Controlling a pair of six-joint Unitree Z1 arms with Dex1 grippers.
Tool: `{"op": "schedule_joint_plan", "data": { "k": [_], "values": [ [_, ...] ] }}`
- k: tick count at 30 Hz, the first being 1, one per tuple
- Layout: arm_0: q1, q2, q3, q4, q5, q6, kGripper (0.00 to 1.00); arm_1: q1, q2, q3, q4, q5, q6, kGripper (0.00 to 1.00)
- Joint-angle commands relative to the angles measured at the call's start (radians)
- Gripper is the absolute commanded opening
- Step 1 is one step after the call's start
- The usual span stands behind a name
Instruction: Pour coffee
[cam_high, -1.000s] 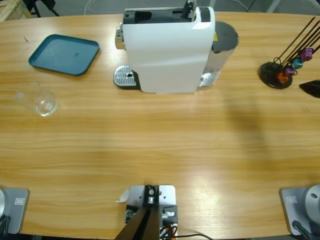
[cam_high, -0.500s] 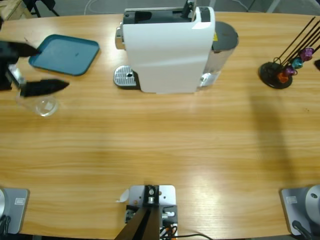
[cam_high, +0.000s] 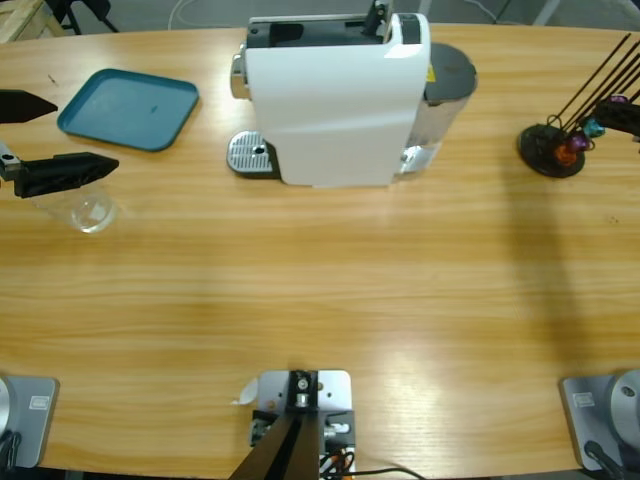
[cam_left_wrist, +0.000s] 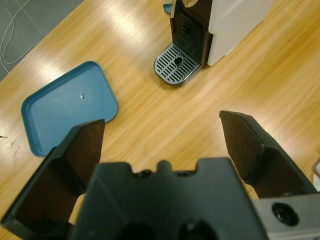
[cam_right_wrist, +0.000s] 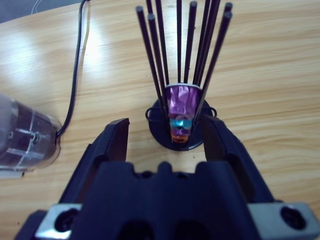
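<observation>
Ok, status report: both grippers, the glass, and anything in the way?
Left gripper open, over the table's left end beside the glass. Right gripper open, facing the capsule stand. Glass upright, ungripped; coffee not discernible. Nothing blocking it.

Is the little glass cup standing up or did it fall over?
Standing up. In the high view the clear glass cup stands upright on the table, just below the left gripper. Whether any coffee is inside, I cannot tell.

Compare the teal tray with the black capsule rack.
The teal tray lies flat and holds nothing; the capsule rack stands upright, thin black rods rising from a round base, with purple, teal and orange capsules stacked between them. The tray is rectangular and broad, the rack's base small and round. Both sit on the wooden table.
</observation>
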Motion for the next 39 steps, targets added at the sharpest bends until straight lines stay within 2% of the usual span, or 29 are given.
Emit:
{"op": "schedule_joint_plan", "data": {
  "k": [1, 2, 4, 10, 12, 21, 22, 23, 24, 25, 27, 32, 36, 39],
  "values": [
    [-0.003, 0.032, 0.017, -0.016, 0.015, -0.023, 1.000, -0.044, 0.085, 0.031, -0.045, 0.018, 0.022, 0.462],
    [-0.003, 0.033, 0.018, -0.016, 0.015, -0.024, 1.000, -0.045, 0.086, 0.033, -0.046, 0.018, 0.022, 0.414],
    [-0.003, 0.038, 0.020, -0.016, 0.015, -0.024, 1.000, -0.045, 0.085, 0.036, -0.052, 0.017, 0.022, 0.221],
    [-0.003, 0.049, 0.019, -0.017, 0.015, -0.029, 1.000, -0.045, 0.104, 0.034, -0.064, 0.029, 0.022, 0.203],
    [-0.003, 0.048, 0.022, -0.017, 0.015, -0.030, 1.000, -0.045, 0.104, 0.034, -0.066, 0.024, 0.022, 0.012],
    [-0.003, 0.051, 0.027, -0.017, 0.015, -0.047, 1.000, -0.047, 0.103, 0.026, -0.071, 0.015, 0.022, 0.000],
    [-0.003, 0.052, 0.027, -0.017, 0.015, -0.048, 1.000, -0.047, 0.098, 0.026, -0.071, 0.015, 0.023, 0.155],
    [-0.003, 0.053, 0.027, -0.017, 0.015, -0.049, 1.000, -0.048, 0.093, 0.025, -0.065, 0.015, 0.031, 0.527],
    [-0.003, 0.054, 0.026, -0.017, 0.015, -0.050, 1.000, -0.047, 0.085, 0.025, -0.051, 0.014, 0.036, 0.774],
    [-0.003, 0.056, 0.027, -0.017, 0.015, -0.052, 1.000, -0.047, 0.072, 0.028, -0.037, 0.011, 0.042, 0.901],
    [-0.003, 0.058, 0.027, -0.017, 0.014, -0.052, 1.000, -0.047, 0.044, 0.038, -0.023, 0.010, 0.050, 0.958],
    [-0.003, 0.064, 0.029, -0.017, 0.009, -0.058, 1.000, -0.045, 0.037, 0.042, -0.009, -0.003, 0.051, 0.968],
    [-0.003, 0.056, 0.030, -0.017, 0.009, -0.056, 1.000, -0.045, 0.071, 0.026, -0.028, -0.003, 0.060, 0.931],
    [-0.003, 0.053, 0.029, -0.017, 0.009, -0.057, 1.000, -0.045, 0.097, 0.001, -0.030, -0.005, 0.060, 0.844]
  ]
}}
